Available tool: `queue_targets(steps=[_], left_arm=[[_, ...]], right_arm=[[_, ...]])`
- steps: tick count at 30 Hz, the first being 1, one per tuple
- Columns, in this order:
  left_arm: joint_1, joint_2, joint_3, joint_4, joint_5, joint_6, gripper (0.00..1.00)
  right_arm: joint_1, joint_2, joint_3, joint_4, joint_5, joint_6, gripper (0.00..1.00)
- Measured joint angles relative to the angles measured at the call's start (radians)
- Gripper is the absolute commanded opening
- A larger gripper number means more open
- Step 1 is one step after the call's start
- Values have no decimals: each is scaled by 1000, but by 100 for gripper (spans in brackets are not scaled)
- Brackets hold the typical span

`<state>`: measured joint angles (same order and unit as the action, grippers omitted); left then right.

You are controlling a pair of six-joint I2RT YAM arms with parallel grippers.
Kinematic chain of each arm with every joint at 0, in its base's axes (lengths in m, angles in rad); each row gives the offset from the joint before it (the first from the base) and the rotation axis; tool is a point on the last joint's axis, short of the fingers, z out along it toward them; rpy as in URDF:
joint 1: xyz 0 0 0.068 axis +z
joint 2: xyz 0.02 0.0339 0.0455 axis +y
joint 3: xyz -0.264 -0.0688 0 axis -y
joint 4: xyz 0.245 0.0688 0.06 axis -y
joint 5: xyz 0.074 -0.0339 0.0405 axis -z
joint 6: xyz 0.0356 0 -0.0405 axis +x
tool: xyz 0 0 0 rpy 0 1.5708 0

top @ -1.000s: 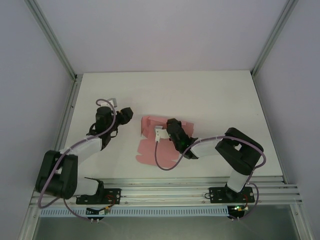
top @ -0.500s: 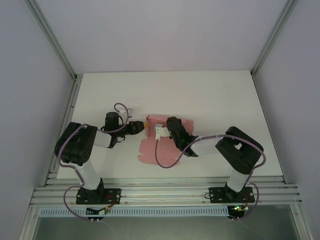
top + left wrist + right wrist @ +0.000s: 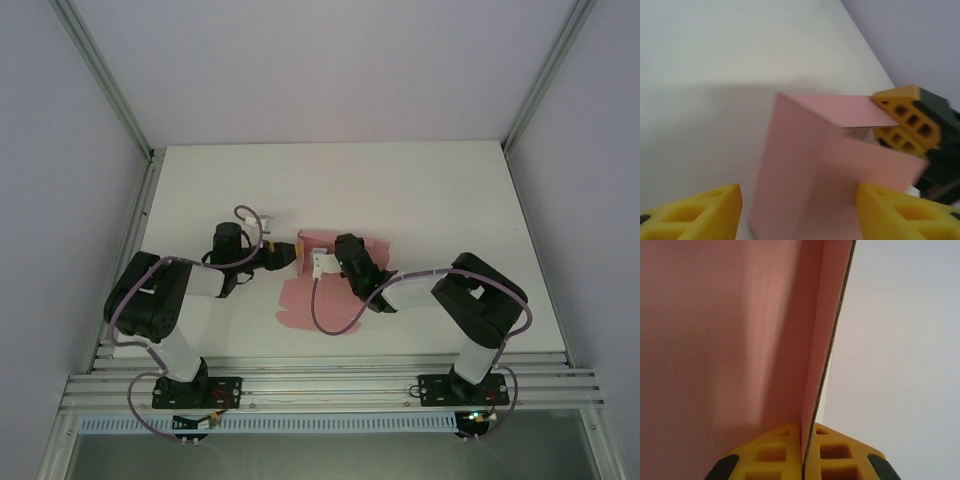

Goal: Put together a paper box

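The paper box [image 3: 305, 300] is pink card lying part flat in the middle of the white table, with its far part folded up. In the right wrist view my right gripper [image 3: 805, 455] is shut on the edge of an upright pink flap [image 3: 715, 340]. From above, that gripper [image 3: 340, 250] sits over the card's far end. My left gripper [image 3: 292, 252] is at the card's left edge. Its yellow fingers [image 3: 695, 212] stand wide apart and open, with a folded corner of the card [image 3: 805, 165] between them. The right gripper's yellow fingers [image 3: 902, 117] pinch the flap beyond.
The white table [image 3: 420, 190] is bounded by pale walls and aluminium posts [image 3: 100, 75] at the sides. A metal rail [image 3: 330, 385] with both arm bases runs along the near edge. Bare tabletop lies behind and to the right of the card.
My left arm has swung in from the left and brought its gripper up to the card's left edge. The right gripper has kept its hold on the flap.
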<state>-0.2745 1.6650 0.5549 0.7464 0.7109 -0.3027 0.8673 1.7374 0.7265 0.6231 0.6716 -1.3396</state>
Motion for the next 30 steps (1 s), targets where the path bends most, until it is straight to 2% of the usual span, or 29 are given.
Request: queue_targets(steps=[3,9,13,21,30], left_arm=[[-10,-13,0,-11,19,17,60],[-12,19,6,-12,53,32,50],[-23,47,34,-16,69,39,49],[-36,3,23,-41,15,62,50],[-38,-2,82,-92,-80,110,45]], right_arm=[[0,0,3,0,-2,0,0],[0,-4,4,-8,-5,0,0],[-7,-12,16,-37,-10,0,0],[-27,-12,32,-34,-27,-26,0],[-127,9,182,-56,-170,-138,0]])
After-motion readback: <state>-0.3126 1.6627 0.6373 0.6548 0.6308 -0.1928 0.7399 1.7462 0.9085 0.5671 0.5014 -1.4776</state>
